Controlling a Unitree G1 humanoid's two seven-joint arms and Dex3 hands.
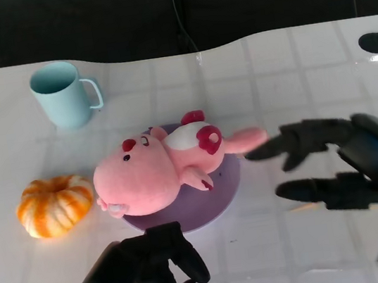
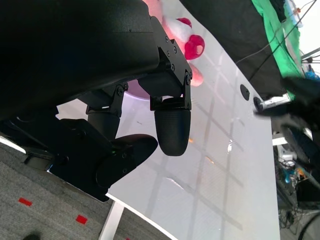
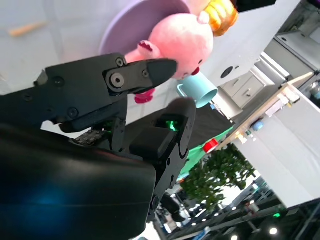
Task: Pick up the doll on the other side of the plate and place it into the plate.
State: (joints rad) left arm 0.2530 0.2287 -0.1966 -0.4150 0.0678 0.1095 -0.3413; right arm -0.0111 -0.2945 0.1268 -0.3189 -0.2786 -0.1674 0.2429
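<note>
pink doll [image 1: 153,177] lying on purple plate [image 1: 222,195], frame center | your right hand [image 1: 342,165] beside it, fingers spread, empty | left hand [image 1: 134,274] fingers curled, holding nothing

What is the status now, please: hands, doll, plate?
Left hand empty, fingers curled, near plate. Right hand open, empty, beside doll's foot. Doll lying on plate. Pumpkin and cup stand apart, nothing in the way.

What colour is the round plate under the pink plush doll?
The round plate is pale purple, a plain lilac without pattern; the head view shows it best.
</note>
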